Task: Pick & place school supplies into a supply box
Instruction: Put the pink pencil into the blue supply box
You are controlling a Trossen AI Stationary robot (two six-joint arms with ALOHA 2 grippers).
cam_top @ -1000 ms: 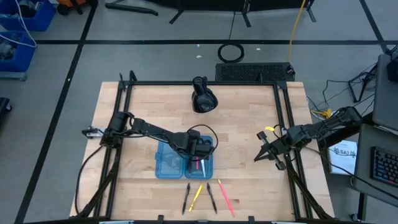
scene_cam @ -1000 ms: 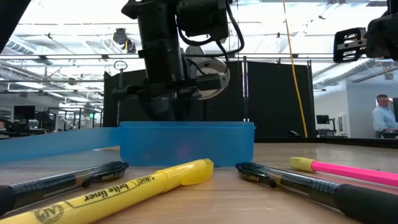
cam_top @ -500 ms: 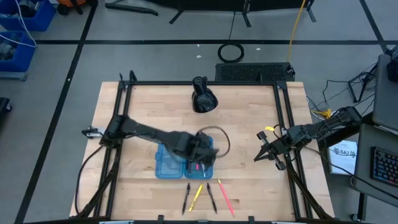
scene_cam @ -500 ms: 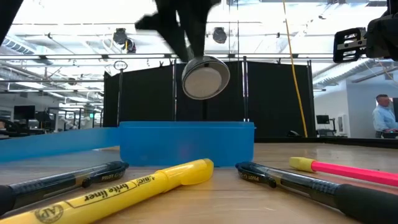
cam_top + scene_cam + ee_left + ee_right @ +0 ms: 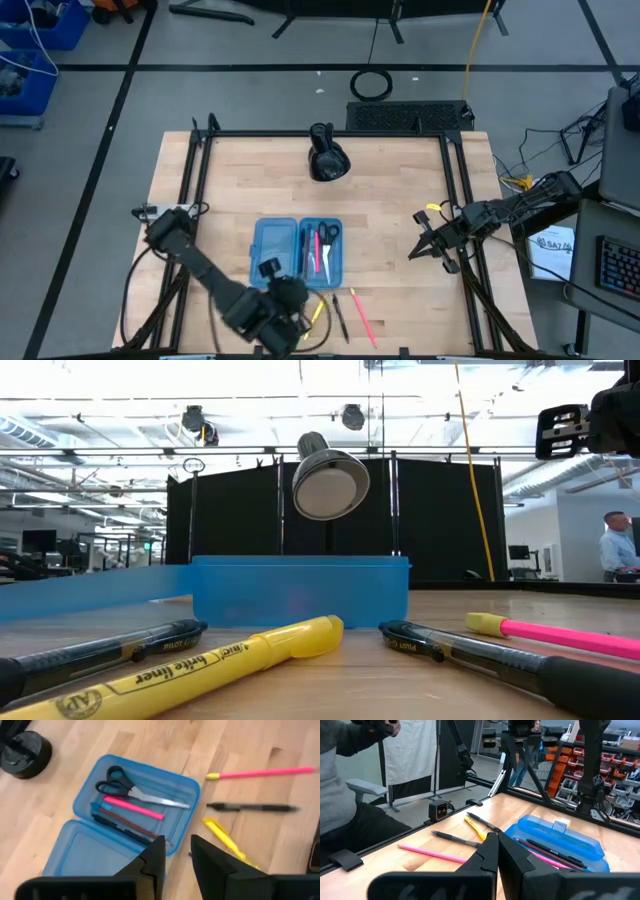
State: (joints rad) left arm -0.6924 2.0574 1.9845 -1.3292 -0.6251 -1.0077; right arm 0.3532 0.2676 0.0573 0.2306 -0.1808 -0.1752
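the supply box (image 5: 298, 252) lies open in the lower middle of the high view, on the wooden table (image 5: 400, 200); its two blue halves sit side by side. the right half holds the scissors (image 5: 329, 232), a pink pen (image 5: 317, 250) and some darker pens alongside. below the box, near the table's front edge, four more supplies lie loose: a black pen (image 5: 300, 320) at the left, partly under the arm, then a yellow highlighter (image 5: 318, 314), another black pen (image 5: 340, 317) and a pink pencil (image 5: 363, 318) at the right. the left gripper (image 5: 285, 312) hangs over the bottom of the frame, just below the box's left half; in its wrist view its fingers (image 5: 155, 857) stand released, a narrow gap between them, grasping nothing. the right gripper (image 5: 424, 243) waits at the right edge of the table, its fingers (image 5: 490, 851) clenched together and empty. a black lumpy object (image 5: 327, 160) sits near the table's top edge.
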